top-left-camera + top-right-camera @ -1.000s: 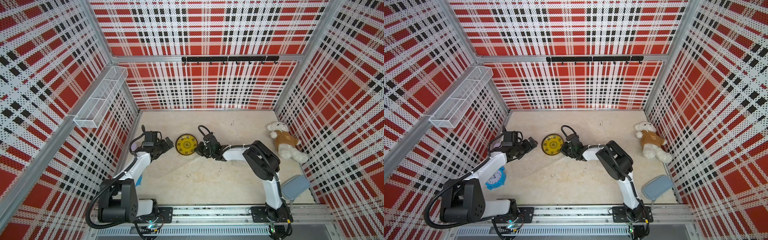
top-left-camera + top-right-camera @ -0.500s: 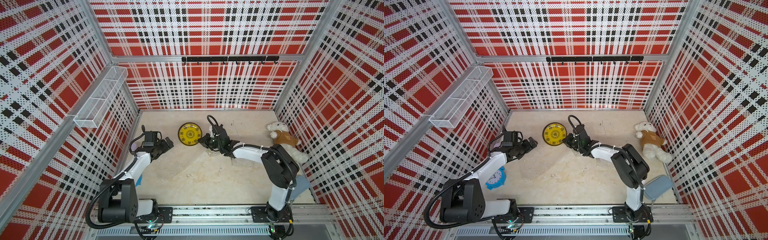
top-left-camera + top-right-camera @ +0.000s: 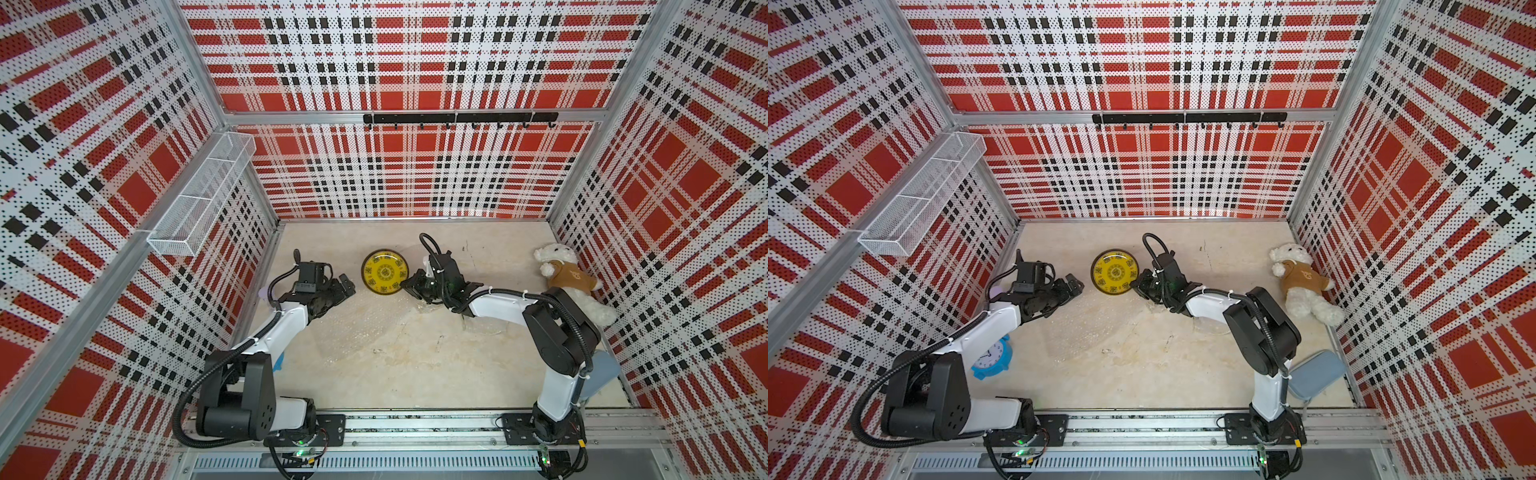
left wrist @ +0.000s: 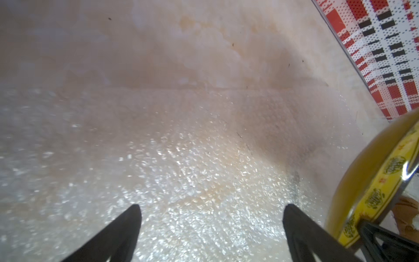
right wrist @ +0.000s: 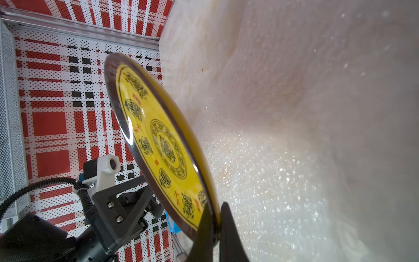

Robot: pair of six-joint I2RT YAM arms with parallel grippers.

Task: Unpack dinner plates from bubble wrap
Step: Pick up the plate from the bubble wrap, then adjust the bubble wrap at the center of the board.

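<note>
Plainly, the right gripper (image 5: 215, 216) had its two black fingers pressed together on the dark rim of the dinner plate (image 5: 158, 140), a yellow dish with dark medallions, held tilted with its patterned face turned up toward the top views. Whether the plate's far edge touched the table (image 3: 415, 374) could not be told.

On the other side of the plate, just beside it but not touching, the left gripper (image 4: 212, 207) hung with its fingers spread wide and nothing between them. Below those fingers and below the plate, the bubble wrap (image 4: 181, 158) lay spread flat on the table, reaching from the plate toward the arm bases; its clear surface was hard to trace at the edges.

Farther from the plate, on the right arm's side, a white teddy bear (image 3: 569, 282) in a brown shirt lay against the wall, well apart. A grey-blue pouch (image 3: 1316, 374) sat nearer the right arm's base. A blue alarm clock (image 3: 992, 359) stood on the left arm's side, partly hidden by that arm. Above the plate, a wire basket (image 3: 203, 195) and a black hook rail (image 3: 457, 118) hung on the plaid walls.
</note>
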